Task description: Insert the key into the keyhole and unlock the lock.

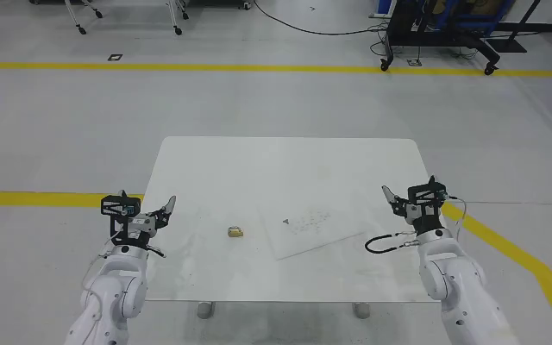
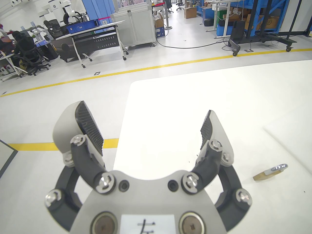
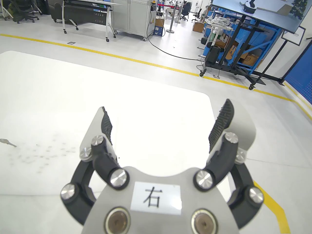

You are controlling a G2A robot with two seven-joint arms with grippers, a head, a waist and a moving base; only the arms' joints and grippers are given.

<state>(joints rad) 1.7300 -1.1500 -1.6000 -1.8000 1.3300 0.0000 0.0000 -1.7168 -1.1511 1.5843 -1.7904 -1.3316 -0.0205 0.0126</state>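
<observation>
A small brass padlock (image 1: 235, 231) with a silver shackle lies flat on the white table (image 1: 285, 164), left of centre near the front; the left wrist view has the padlock (image 2: 269, 172) off to one side of my fingers. A small silver key (image 1: 286, 221) lies on a white sheet to the padlock's right, and the key (image 3: 7, 142) is at the right wrist view's edge. My left gripper (image 1: 147, 207) hovers open at the table's left edge, empty. My right gripper (image 1: 411, 193) hovers open at the right edge, also empty.
A thin white sheet (image 1: 315, 231) with faint grey marks lies right of centre on the table. A black cable (image 1: 384, 244) loops by the right arm at the table's front right corner. Yellow floor lines run beside the table.
</observation>
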